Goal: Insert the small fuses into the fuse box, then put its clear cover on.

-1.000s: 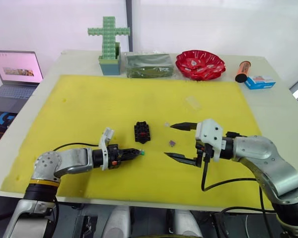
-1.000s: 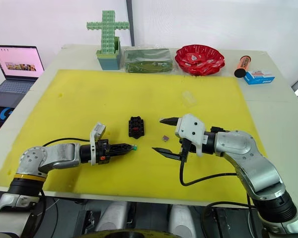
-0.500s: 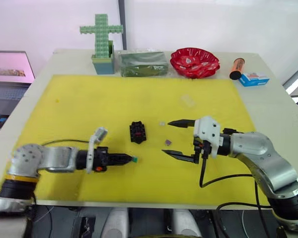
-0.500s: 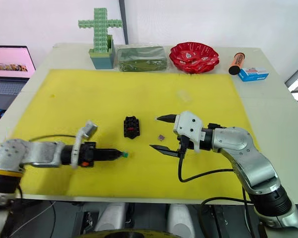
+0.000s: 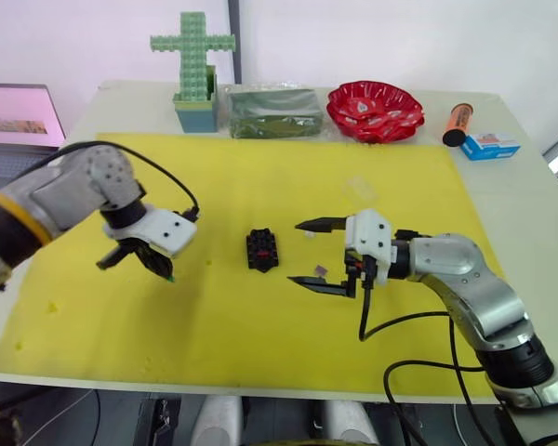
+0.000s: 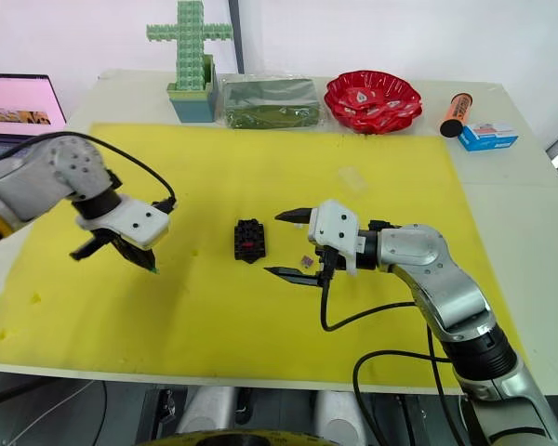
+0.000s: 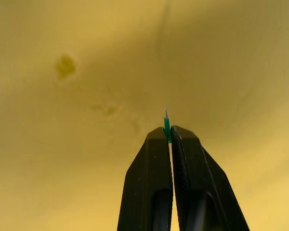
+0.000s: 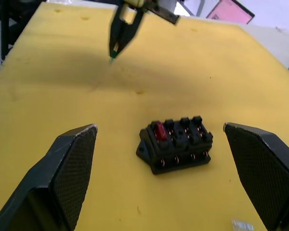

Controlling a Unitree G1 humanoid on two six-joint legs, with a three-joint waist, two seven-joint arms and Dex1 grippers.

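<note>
While the left gripper [image 5: 167,276] hangs over the yellow mat [image 5: 214,316] on the table [image 5: 530,200], its two black fingers are pressed tight on the green fuse [image 7: 166,129], with the tips pointing down at bare mat. It is well apart from the fuse box [image 5: 262,249], which sits near the middle of the mat with a red fuse [image 8: 159,130] already in one slot. All around the box except on its right the mat is bare, so there is open room on every other side. The right gripper [image 5: 313,252] is just beside the box, on its right, with its fingers spread wide apart and nothing in them. Between those fingers lies the brownish-purple fuse [image 5: 321,270] on the mat. A pale grey fuse [image 5: 309,233] lies near the upper finger. The clear cover [image 5: 361,187] rests flat farther back, toward the far edge of the mat. Along the far edge of the table stand a green block cross [image 5: 193,65] and a red bowl [image 5: 375,101].
</note>
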